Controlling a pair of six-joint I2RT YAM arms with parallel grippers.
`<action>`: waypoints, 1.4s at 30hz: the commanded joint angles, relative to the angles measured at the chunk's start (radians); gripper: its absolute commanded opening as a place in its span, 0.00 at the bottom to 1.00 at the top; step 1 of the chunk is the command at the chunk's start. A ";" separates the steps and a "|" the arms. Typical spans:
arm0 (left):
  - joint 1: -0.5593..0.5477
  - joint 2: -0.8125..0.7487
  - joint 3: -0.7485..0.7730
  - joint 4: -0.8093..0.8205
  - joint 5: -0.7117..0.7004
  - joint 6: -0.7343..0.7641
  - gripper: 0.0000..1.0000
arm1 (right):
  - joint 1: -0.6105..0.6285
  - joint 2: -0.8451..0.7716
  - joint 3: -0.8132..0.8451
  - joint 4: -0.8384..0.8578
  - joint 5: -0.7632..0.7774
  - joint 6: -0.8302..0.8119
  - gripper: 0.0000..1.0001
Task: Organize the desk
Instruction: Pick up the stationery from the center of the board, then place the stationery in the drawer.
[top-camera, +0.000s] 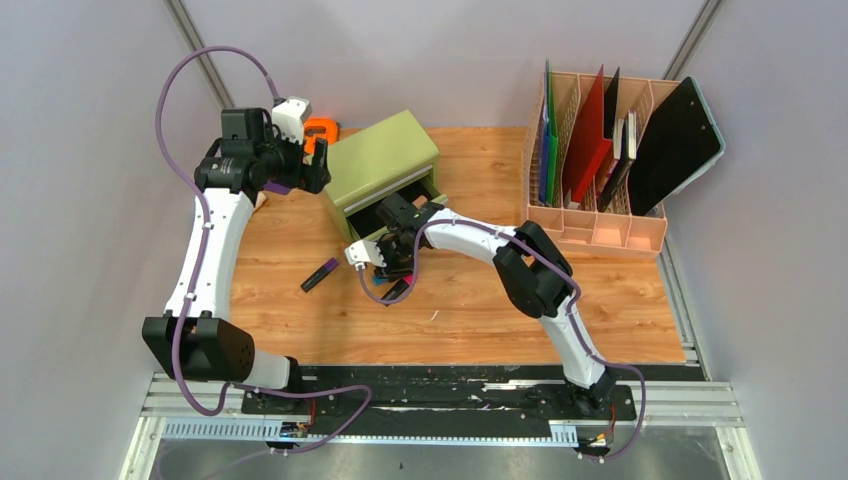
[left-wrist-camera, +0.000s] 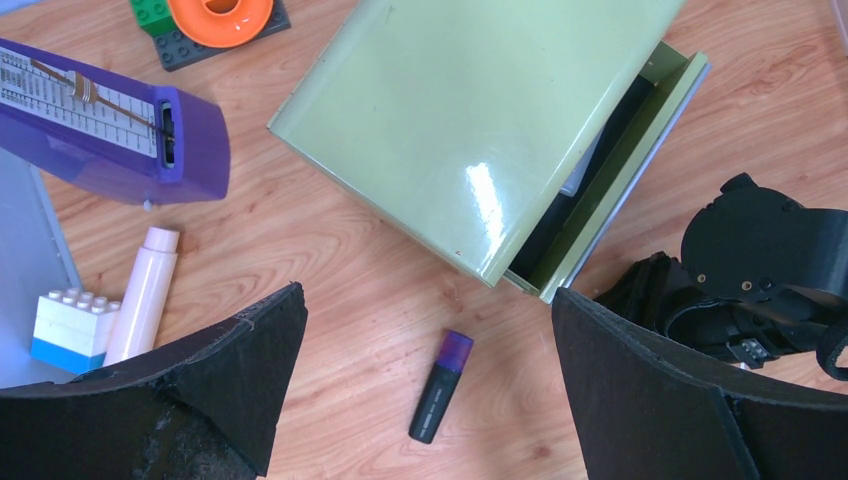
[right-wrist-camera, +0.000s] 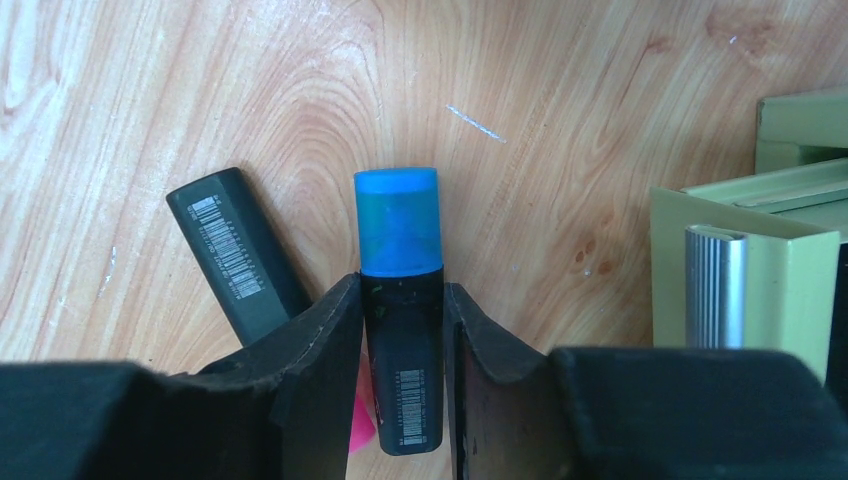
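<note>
**Right hand pinching a blue marker, left hand spread wide**

My right gripper (right-wrist-camera: 402, 290) is low over the desk (top-camera: 480, 310). Its two fingers (right-wrist-camera: 320, 330) press on either side of the black barrel of a blue marker (right-wrist-camera: 400, 215). In my wrist view the blue cap sticks out past the fingertips toward 12 o'clock. At 9 o'clock from that cap lies a black marker (right-wrist-camera: 240, 255), tilted, with its lower end hidden behind one finger. A scrap of pink shows beside the blue marker's barrel, but I cannot tell what it is. At 3 o'clock is the front of the green drawer chest (right-wrist-camera: 790, 260), with its ribbed silver handle (right-wrist-camera: 715, 285).

My left gripper (left-wrist-camera: 428, 300) hangs above the desk with its fingers spread wide and nothing between them. Below it a purple marker (left-wrist-camera: 440, 385) lies flat on the wood, cap toward 1 o'clock. The drawer chest sits at 12 o'clock with one drawer pulled out. A purple metronome (left-wrist-camera: 110, 125) is at 10 o'clock. A pink tube (left-wrist-camera: 143, 295) and a white-and-blue brick (left-wrist-camera: 70, 325) lie side by side at 9 o'clock. An orange roll (left-wrist-camera: 220, 15) is at 11 o'clock.

From above, the desk fills the middle of the view, with its metal rail (top-camera: 440, 405) along the 6 o'clock edge. A file rack (top-camera: 595, 225) holding upright folders stands at 2 o'clock.
</note>
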 joint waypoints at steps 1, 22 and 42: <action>0.008 -0.034 -0.003 0.027 0.017 -0.007 1.00 | -0.011 0.001 -0.003 -0.045 0.070 -0.032 0.14; 0.008 -0.030 0.014 0.022 0.015 -0.012 1.00 | -0.026 -0.140 0.177 -0.097 0.208 -0.145 0.03; 0.008 -0.024 0.009 0.024 0.021 -0.006 1.00 | -0.079 -0.010 0.359 -0.062 0.253 -0.151 0.71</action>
